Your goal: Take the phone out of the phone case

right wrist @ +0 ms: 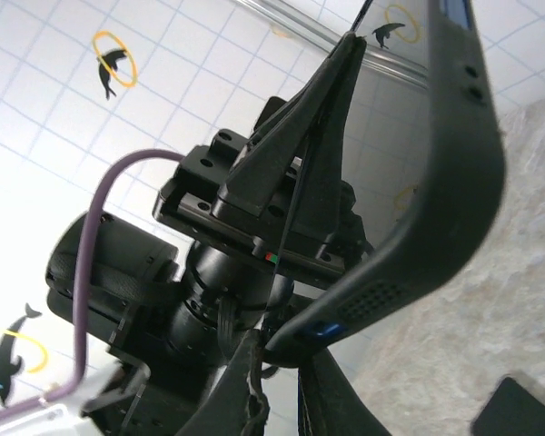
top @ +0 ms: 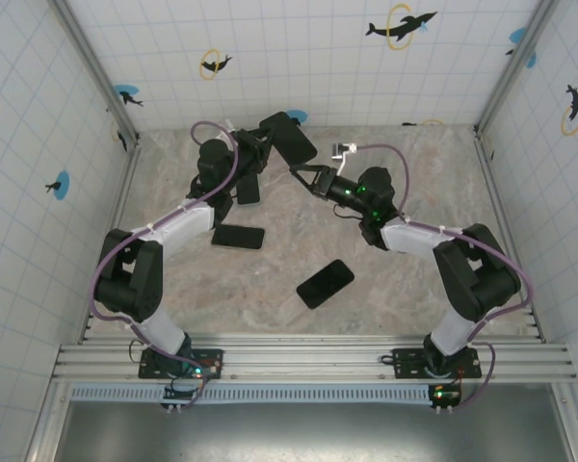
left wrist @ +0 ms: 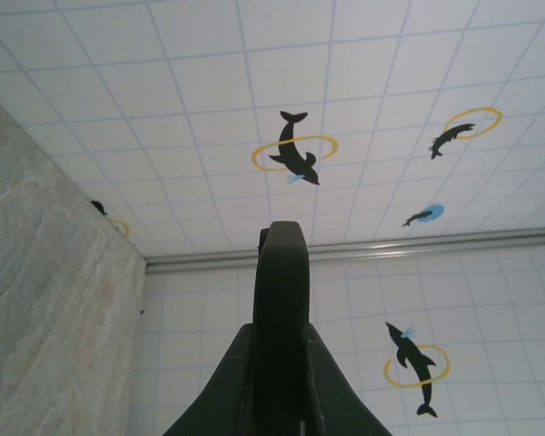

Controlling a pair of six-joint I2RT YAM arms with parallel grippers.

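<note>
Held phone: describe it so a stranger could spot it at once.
Look at the far edge of the table, near its middle. There the left gripper holds a dark phone up in the air. The other phones lie flat on the table; this one alone is off it.

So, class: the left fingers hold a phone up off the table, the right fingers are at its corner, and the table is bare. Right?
No, the table is not bare: the top view shows a dark phone by the left arm and another phone nearer the middle. The rest holds: left fingers on the raised phone, right fingers at its corner.
</note>
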